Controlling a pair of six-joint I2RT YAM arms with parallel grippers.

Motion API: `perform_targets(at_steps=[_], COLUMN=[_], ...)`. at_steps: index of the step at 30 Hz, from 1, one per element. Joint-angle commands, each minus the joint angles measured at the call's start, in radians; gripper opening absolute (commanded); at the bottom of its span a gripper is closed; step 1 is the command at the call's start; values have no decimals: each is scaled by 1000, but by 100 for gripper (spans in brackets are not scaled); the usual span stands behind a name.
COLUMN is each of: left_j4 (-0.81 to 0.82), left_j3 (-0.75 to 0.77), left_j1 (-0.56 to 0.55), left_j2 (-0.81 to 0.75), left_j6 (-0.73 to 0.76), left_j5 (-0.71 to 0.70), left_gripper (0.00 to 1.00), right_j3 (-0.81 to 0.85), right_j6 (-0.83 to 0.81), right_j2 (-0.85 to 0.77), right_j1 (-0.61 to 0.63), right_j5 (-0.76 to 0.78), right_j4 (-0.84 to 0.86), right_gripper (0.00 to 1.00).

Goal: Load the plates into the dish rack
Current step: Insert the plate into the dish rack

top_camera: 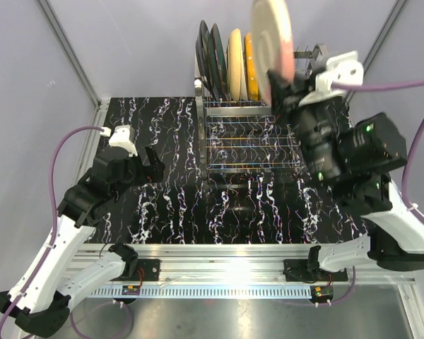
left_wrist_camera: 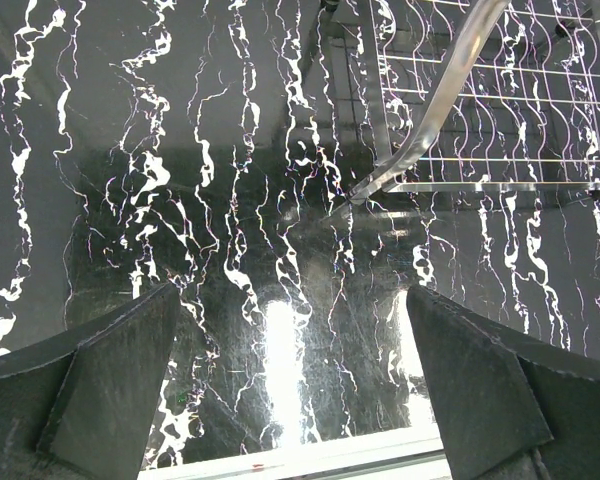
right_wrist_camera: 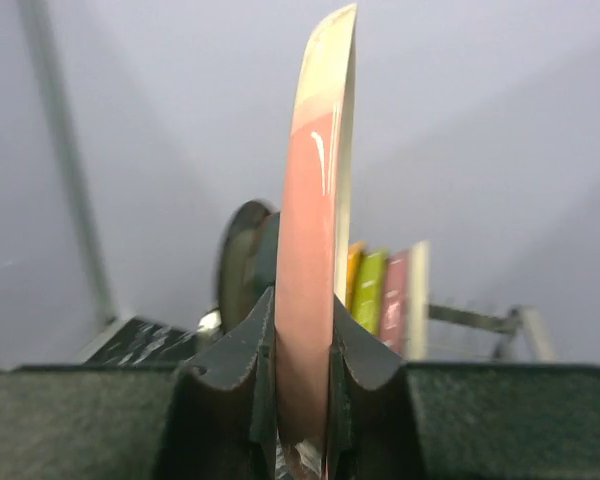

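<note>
Currently right gripper (right_wrist_camera: pixel 302 350) clamps the pink plate (right_wrist_camera: pixel 315 230) by its rim, upright, top centre of the overhead view, above the dish rack (top_camera: pixel 251 145). Rigid, glazed, breakable, likely slippery: the narrow edge grip could pivot. Left gripper (left_wrist_camera: pixel 290 390) gapes empty, mid-left.

dish rack (top_camera: pixel 251 141) at the far centre of the table (top_camera: pixel 169 205), plates (top_camera: pixel 226 60) on edge in its far side; right gripper (top_camera: pixel 279 79) holds another plate (top_camera: pixel 272 39) upright above the row's right end, left gripper (top_camera: pixel 154 164) over the table left of the rack
</note>
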Motion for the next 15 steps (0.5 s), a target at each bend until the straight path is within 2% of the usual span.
perform_targets(at_steps=[1, 6, 8, 9, 11, 15], left_j4=[37, 37, 34, 34, 32, 22], left_j3=[-5, -13, -15, -16, -18, -18], left_j1=[5, 5, 3, 3, 3, 5], left_j2=[-2, 4, 4, 4, 6, 7], left_j6=[25, 38, 47, 52, 64, 88], left_j5=[-9, -15, -27, -30, -41, -58], left_gripper=[99, 99, 99, 99, 99, 99], right_j3=[161, 289, 332, 336, 320, 226], right_j6=[-83, -11, 93, 144, 256, 362], right_j2=[74, 139, 148, 147, 143, 114], right_j1=[-145, -388, -529, -582, -712, -852], right_j5=[-79, -194, -243, -341, -429, -596], right_j4=[-50, -144, -228, -262, -321, -320], right_gripper=[0, 0, 0, 0, 0, 0])
